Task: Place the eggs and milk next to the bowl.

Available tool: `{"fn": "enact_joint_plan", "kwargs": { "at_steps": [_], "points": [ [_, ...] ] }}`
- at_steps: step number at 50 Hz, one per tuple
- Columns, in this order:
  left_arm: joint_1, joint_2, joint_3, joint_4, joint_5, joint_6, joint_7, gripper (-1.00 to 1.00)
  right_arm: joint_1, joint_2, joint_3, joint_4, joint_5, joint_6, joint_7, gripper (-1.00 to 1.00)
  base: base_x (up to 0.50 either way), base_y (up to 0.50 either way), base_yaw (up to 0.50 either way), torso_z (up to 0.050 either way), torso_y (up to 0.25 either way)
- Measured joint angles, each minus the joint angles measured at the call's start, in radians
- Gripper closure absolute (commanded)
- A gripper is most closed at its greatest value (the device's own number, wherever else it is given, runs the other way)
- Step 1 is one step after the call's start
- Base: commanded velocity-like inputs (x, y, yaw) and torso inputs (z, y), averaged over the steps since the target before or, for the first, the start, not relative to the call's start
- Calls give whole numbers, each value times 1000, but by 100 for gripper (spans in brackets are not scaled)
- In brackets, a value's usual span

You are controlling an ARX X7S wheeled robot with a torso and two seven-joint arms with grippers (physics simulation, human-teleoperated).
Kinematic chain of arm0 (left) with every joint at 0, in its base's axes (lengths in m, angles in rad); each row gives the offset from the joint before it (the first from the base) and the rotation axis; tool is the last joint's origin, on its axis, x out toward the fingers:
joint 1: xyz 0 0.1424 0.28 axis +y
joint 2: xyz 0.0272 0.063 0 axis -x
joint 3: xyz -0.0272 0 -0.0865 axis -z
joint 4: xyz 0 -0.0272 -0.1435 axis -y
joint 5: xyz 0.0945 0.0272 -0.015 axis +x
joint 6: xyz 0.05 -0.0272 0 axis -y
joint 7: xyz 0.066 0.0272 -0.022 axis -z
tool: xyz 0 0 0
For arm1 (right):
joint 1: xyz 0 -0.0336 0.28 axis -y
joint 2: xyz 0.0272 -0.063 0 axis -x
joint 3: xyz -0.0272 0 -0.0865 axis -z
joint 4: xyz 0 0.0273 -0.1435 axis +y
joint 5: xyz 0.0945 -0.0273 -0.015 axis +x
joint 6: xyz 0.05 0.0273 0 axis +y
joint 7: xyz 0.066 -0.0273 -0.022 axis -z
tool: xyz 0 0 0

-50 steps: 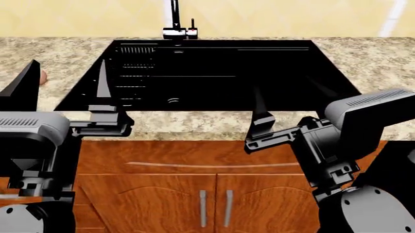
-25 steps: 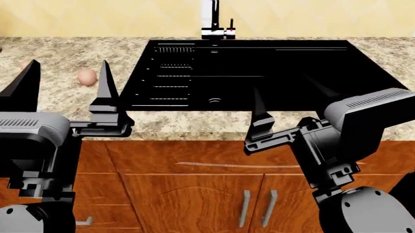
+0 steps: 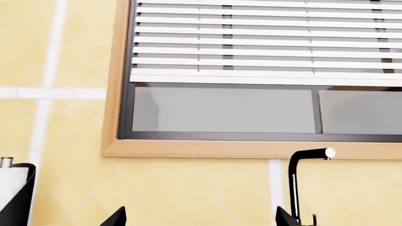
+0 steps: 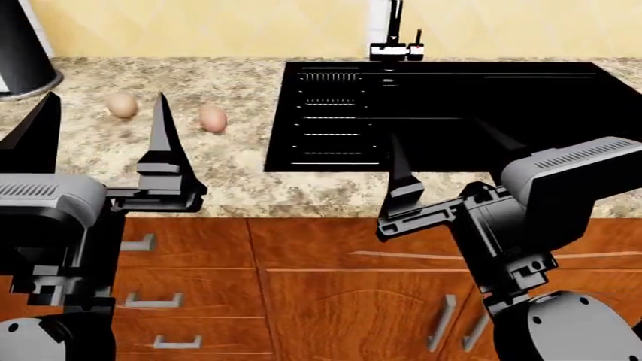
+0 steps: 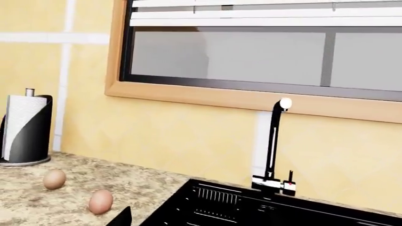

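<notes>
Nearest, the left tool [image 4: 101,128] and right tool [image 4: 446,154] hover spread wide, released, grasping nothing, short of the table [image 4: 240,188]. Beyond, two eggs [image 4: 212,118] lie apart left of the sink [image 4: 452,105]. Milk and bowl are out of view; the paper-towel holder [image 4: 20,45] is cut off.

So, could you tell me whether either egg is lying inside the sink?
No, both eggs lie on the granite counter, beside the black sink.

Paper towel roll [image 4: 22,45] cut off at 10 o'clock (head view); faucet [image 4: 393,30] top cropped too.
</notes>
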Motion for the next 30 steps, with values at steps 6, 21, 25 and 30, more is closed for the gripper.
{"fn": "enact_joint_plan", "kwargs": {
  "at_steps": [6, 21, 25, 30],
  "points": [
    [-1, 0, 2, -3, 1, 2, 1, -100, 1, 2, -3, 3, 2, -4, 2, -100, -1, 500, 0, 0, 0],
    [0, -2, 6, -2, 1, 4, -1, -100, -3, 10, -6, 2, 9, -14, 8, -100, -1, 500, 0, 0, 0],
    [0, -3, 7, -1, 1, 4, -2, -100, -5, 11, -5, 1, 14, -16, 9, -100, 26, 500, 0, 0, 0],
    [0, -6, 5, -1, 2, 5, -4, -100, -7, 9, -4, -1, 24, -20, 8, -100, 71, 300, 0, 0, 0]
  ]
}}
